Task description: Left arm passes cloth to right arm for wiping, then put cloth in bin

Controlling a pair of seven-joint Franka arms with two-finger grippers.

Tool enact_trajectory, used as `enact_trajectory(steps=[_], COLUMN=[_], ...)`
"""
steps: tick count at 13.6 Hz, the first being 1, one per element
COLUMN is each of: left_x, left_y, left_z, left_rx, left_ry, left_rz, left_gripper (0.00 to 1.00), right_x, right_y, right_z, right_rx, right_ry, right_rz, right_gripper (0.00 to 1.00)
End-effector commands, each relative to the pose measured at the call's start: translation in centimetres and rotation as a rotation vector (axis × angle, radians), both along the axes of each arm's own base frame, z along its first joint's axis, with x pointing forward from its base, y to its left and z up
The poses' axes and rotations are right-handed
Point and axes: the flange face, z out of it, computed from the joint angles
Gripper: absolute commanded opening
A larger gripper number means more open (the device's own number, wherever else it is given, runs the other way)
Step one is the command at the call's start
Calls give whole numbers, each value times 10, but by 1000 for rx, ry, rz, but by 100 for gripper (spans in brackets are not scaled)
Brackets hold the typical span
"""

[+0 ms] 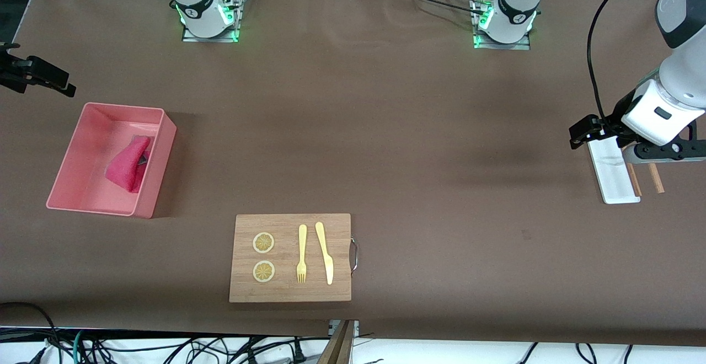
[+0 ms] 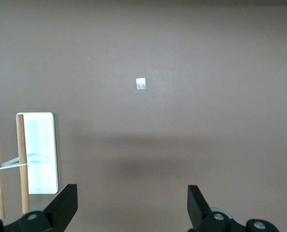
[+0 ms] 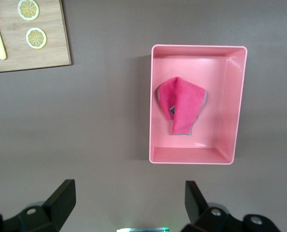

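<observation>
At the front view's left edge, the right gripper [image 1: 41, 77] is hanging spread and empty, high up and off to the side of the bin [image 1: 160, 149], where the cloth [image 1: 128, 164] is lying crumpled. At right edge, the left gripper [image 1: 593, 132] is waiting, spread, over the white tray [image 1: 609, 174].

Even overhead light, soft shadows, sharp focus, no glare

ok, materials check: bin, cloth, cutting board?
The bin: looks like rigid pink plastic, with smooth, uniform walls and a faint sheen. The cloth, crumpled inside it: soft fabric, possibly microfibre, magenta with a grey edge showing; it folds limply. The cutting board: pale wood or bamboo with visible strip grain, a matte finish and a metal handle.
</observation>
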Motion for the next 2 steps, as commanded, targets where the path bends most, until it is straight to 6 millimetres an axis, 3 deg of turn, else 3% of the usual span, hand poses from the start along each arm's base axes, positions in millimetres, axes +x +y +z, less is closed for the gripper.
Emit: enact_trajectory(steps=[1, 2], left_x=[4, 4], left_y=[-2, -2], left_z=[5, 5], left_rx=[-15, -15], left_ry=[-5, -5], left_rz=[7, 7], left_gripper=[100, 100], right_x=[-1, -1], right_y=[1, 0], right_z=[-1, -1], right_rx=[14, 13], right_ry=[9, 9], right_rz=[-4, -6], right_gripper=[100, 100])
